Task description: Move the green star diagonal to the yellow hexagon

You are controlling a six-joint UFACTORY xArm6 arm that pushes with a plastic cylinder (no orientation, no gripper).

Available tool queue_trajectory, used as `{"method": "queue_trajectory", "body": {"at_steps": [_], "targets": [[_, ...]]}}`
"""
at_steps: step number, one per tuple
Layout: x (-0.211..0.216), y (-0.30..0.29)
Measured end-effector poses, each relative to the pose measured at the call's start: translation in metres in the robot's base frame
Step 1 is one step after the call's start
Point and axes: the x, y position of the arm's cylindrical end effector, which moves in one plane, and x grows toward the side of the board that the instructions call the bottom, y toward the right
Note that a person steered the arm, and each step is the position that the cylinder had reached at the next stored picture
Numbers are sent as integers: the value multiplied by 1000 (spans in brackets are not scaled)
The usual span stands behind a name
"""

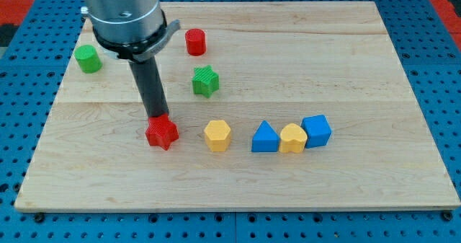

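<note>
one green star [205, 81] lies up-right of my tip [159, 118], a bare-rod end effector holding nothing.

Green star-shaped ribbed plastic block [205, 81] seen lying flat on wooden board, far of centre. Yellow hexagonal plastic block [217, 135] seen flat, nearer, slightly right of star, clearly apart from it.

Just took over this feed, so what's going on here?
My tip is down at the top edge of the red star, not at the green star, which sits apart toward the view's upper right. The yellow hexagon lies right of the red star, below the green star. The green star looks untouched right now.
</note>
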Motion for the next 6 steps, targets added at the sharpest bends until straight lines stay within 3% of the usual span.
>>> {"method": "queue_trajectory", "body": {"at_steps": [1, 3, 4, 5, 6], "targets": [[8, 7], [-28, 97], [-73, 81], [-80, 44], [-131, 56]]}}
